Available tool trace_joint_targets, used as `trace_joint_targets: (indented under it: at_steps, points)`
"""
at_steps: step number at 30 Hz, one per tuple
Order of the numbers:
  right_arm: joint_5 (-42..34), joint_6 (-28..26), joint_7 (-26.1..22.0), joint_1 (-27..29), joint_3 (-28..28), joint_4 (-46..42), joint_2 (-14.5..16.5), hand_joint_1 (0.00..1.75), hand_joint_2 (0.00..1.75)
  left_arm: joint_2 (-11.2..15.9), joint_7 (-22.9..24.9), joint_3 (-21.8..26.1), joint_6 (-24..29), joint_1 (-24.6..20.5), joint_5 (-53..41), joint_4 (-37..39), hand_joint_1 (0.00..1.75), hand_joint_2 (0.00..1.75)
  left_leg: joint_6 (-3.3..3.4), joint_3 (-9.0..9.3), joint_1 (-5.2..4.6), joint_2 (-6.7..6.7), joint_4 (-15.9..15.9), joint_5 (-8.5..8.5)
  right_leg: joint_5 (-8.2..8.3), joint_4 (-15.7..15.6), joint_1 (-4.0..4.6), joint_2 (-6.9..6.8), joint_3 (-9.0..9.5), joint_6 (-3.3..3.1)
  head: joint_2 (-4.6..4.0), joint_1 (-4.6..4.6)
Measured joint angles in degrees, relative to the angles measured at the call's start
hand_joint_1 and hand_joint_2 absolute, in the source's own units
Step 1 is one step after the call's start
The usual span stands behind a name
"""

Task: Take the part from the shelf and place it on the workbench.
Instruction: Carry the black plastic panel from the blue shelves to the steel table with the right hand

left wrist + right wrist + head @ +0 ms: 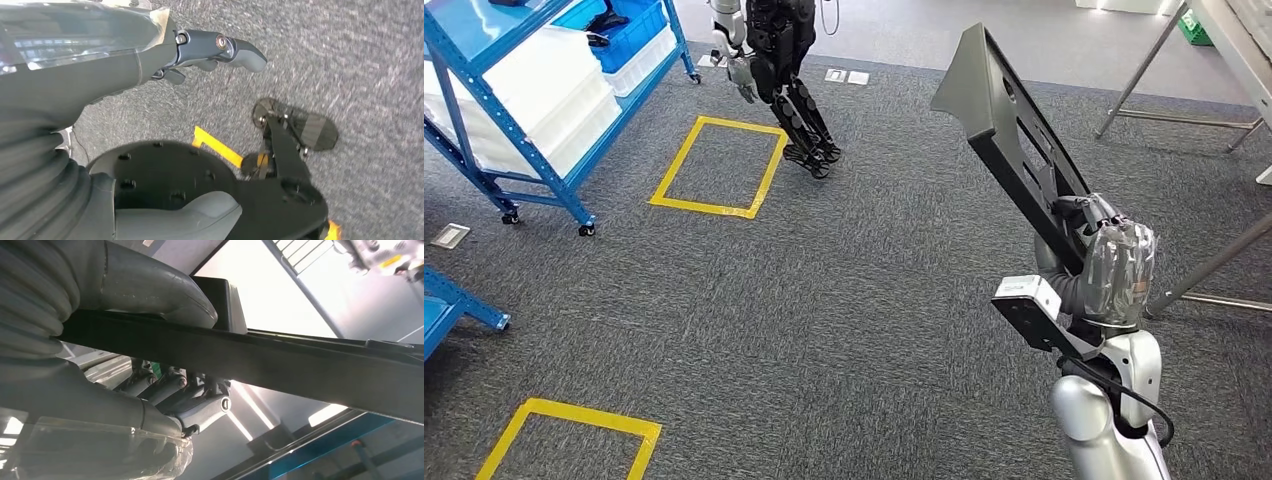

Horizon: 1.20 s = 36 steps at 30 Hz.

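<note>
One part [1009, 130] in scene: long dark grey moulded panel w/ ribbed inner face, held by right hand [1114, 262] at its lower end. Panel rises tilted up and away toward robot's left, clear of the carpet [824, 300], not on any worktop. Right wrist view: thick grey thumb [155, 287] lies on one face of the panel's edge [300, 365], darker fingers [200, 405] wrap the opposite face; fingers clamped on the part.

Left hand [125, 65] hangs over the carpet, seen in left wrist view. Fingers [240, 50] extended, apart from the thumb [185, 215], nothing between them.

Surroundings, head view:
- Blue wheeled shelf rack [534, 110] at far left, carrying white bins [554, 100] and a blue bin [629, 30].
- Corner of a 2nd blue rack [449, 310] at left edge.
- Two yellow tape rectangles on the carpet: one [719, 165] just beside the rack, one [569, 435] near bottom left.
- 2nd humanoid robot [779, 70] standing just beyond the far rectangle, legs and one hand visible.
- Grey metal legs of a worktop frame [1169, 60] at upper right, well apart from the shelf rack. Top surface mostly out of frame; contents cannot tell.
</note>
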Motion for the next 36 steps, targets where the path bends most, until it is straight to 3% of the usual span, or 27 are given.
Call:
trace_joint_targets:
  at_steps: [2,4,6,8,10,11,12,13,15,17,19,21,23,25,26,27,29,30,32,34,35,36]
  points:
    - [-0.11,-0.08,0.01,-0.21,0.04,0.05,0.07,1.75,1.75,-0.01,0.66,0.00,0.02,-0.04,0.10,0.00,0.00,1.75,-0.66,0.24,-0.22,0.94,0.09,-0.34,0.43,-2.33,0.33,-0.55,1.31,-0.58,0.01,-0.14]
    - [-0.33,-0.15,0.02,-0.30,-0.01,0.08,0.06,1.75,1.75,-0.15,1.11,0.00,0.07,-0.13,0.24,-0.01,0.00,1.75,-1.31,0.56,0.04,1.78,0.11,-0.62,0.60,-2.44,0.37,0.84,1.24,-1.35,0.01,-0.23]
    - [-0.51,-0.21,0.03,-0.46,-0.06,0.08,0.13,1.75,1.75,-0.30,1.33,0.00,0.11,-0.16,0.40,-0.02,0.00,1.75,-1.89,-0.04,0.47,-0.08,2.20,-2.34,0.79,-2.64,0.14,2.13,1.33,-2.12,0.00,-0.49]
    - [-0.56,-0.26,0.04,-0.64,-0.04,0.09,0.34,1.75,1.75,-0.34,1.49,0.00,0.19,-0.14,0.50,-0.02,0.00,1.75,-2.16,-3.11,0.67,-3.53,9.00,-6.07,0.89,-2.69,0.11,3.33,1.41,-2.67,-0.01,-0.95]
    - [-0.56,-0.26,0.04,-0.68,-0.01,0.16,0.56,1.75,1.75,-0.36,1.66,0.00,0.35,-0.06,0.55,-0.02,0.00,1.75,-2.15,-6.99,0.67,-4.87,16.14,-8.56,0.91,-2.67,0.36,4.72,1.39,-2.95,0.00,-1.13]
    - [-0.56,-0.25,0.04,-0.68,0.01,0.22,0.64,1.75,1.75,-0.36,1.70,0.00,0.43,0.00,0.57,-0.02,0.00,1.75,-2.03,-7.82,0.66,-5.01,17.11,-8.13,0.92,-2.65,0.47,5.50,1.42,-3.01,0.00,-1.11]
    - [-0.56,-0.24,0.04,-0.68,0.01,0.28,0.72,1.75,1.75,-0.36,1.72,0.00,0.46,0.06,0.58,-0.02,0.00,1.75,-1.85,-7.53,0.66,-5.14,15.75,-6.57,0.91,-2.62,0.54,6.31,1.47,-3.02,0.01,-1.11]
    - [-0.56,-0.23,0.04,-0.72,0.01,0.32,0.80,1.75,1.75,-0.34,1.73,0.00,0.46,0.10,0.59,-0.02,0.00,1.75,-1.65,-6.15,0.68,-5.59,12.29,-4.24,0.91,-2.56,0.57,7.10,1.53,-3.01,0.01,-1.12]
    - [-0.56,-0.21,0.03,-0.91,0.02,0.34,0.96,1.75,1.75,-0.30,1.73,0.00,0.46,0.14,0.59,-0.01,0.00,1.75,-1.35,-2.76,0.81,-7.70,4.60,-0.68,0.90,-2.35,0.63,8.49,1.46,-2.90,0.01,-1.10]
    - [-0.56,-0.21,0.02,-1.14,0.03,0.34,1.07,1.75,1.75,-0.25,1.73,0.00,0.46,0.04,0.59,0.00,0.00,1.75,-1.15,-1.38,0.65,-8.79,1.40,0.07,1.02,-2.31,0.61,9.56,1.07,-2.45,-0.01,-1.08]
    - [-0.57,-0.21,0.02,-1.21,0.04,0.34,1.10,1.75,1.75,-0.25,1.74,0.00,0.45,-0.11,0.59,0.00,0.00,1.75,-0.62,-1.34,0.35,-7.67,1.09,0.29,1.29,-2.49,0.45,10.37,0.62,-1.70,0.00,-1.07]
    - [-0.58,-0.21,0.01,-1.29,0.05,0.34,1.08,1.75,1.75,-0.27,1.77,0.00,0.44,-0.20,0.59,0.00,0.00,1.75,0.25,-1.21,0.38,-6.39,0.59,0.76,0.51,-0.86,0.56,8.34,-0.51,-1.43,0.01,-0.96]
    - [-0.58,-0.21,-0.02,-1.42,0.10,0.37,1.08,1.75,1.75,-0.27,1.84,0.00,0.40,-0.14,0.59,0.01,0.00,1.75,0.79,-1.20,0.35,-5.01,0.32,1.00,-2.39,5.29,0.73,4.98,-3.51,-1.72,0.00,-0.75]
    - [-0.57,-0.21,-0.03,-1.38,0.19,0.49,1.08,1.75,1.75,-0.25,2.01,0.00,0.28,-0.02,0.59,0.02,0.00,1.75,0.88,-1.34,0.22,-3.53,0.34,0.98,-5.36,12.95,0.67,3.89,-7.11,-1.72,-0.01,-0.58]
    - [-0.57,-0.21,-0.03,-1.29,0.22,0.57,1.08,1.75,1.75,-0.24,2.12,0.00,0.20,0.01,0.59,0.02,0.00,1.75,0.89,-1.39,0.20,-2.77,0.35,0.95,-5.83,14.67,0.61,3.74,-7.86,-1.44,-0.01,-0.55]
    - [-0.57,-0.21,-0.03,-1.20,0.26,0.63,1.08,1.75,1.75,-0.23,2.21,0.00,0.15,0.03,0.59,0.02,0.00,1.75,0.85,-1.40,0.19,-2.02,0.36,0.91,-5.36,13.89,0.55,3.52,-7.33,-0.99,-0.01,-0.49]
    - [-0.56,-0.21,-0.03,-1.14,0.32,0.69,1.09,1.75,1.75,-0.25,2.33,0.00,0.09,0.01,0.59,0.01,0.00,1.75,0.65,-1.26,0.16,-0.67,0.40,0.75,-2.67,6.05,0.49,1.64,-2.87,-0.08,0.00,-0.40]
    - [-0.55,-0.19,-0.03,-1.18,0.36,0.69,1.13,1.75,1.75,-0.26,2.36,0.00,0.08,0.00,0.58,0.01,0.00,1.75,0.40,-1.19,-0.02,-0.07,0.47,0.58,-1.37,1.86,0.62,0.33,-0.42,0.03,0.00,-0.36]
    - [-0.51,-0.12,-0.02,-1.28,0.41,0.70,1.31,1.75,1.75,-0.26,2.43,0.00,0.05,-0.01,0.56,0.02,0.00,1.75,-0.15,-0.98,-0.35,1.03,0.56,0.30,-0.09,-2.32,0.92,-1.01,1.95,-0.53,0.00,-0.39]
    - [-0.49,-0.07,-0.02,-1.32,0.42,0.70,1.42,1.75,1.75,-0.30,2.52,-0.01,0.04,-0.11,0.52,0.01,0.00,1.75,-0.76,-0.70,-0.36,2.22,0.49,0.16,0.18,-2.49,1.05,0.23,1.73,-1.43,0.00,-0.46]
    - [-0.48,-0.06,-0.02,-1.32,0.40,0.69,1.43,1.75,1.75,-0.33,2.54,-0.02,0.04,-0.22,0.50,-0.01,0.00,1.75,-1.14,-0.61,-0.20,2.02,0.69,-0.15,0.33,-2.60,0.89,0.95,1.70,-1.85,0.00,-0.48]
    - [-0.48,-0.06,-0.01,-1.40,0.39,0.68,1.45,1.75,1.75,-0.34,2.55,-0.02,0.03,-0.28,0.49,-0.02,0.00,1.75,-1.47,-0.84,0.01,0.97,1.60,-0.95,0.48,-2.74,0.69,1.65,1.72,-2.25,0.01,-0.54]
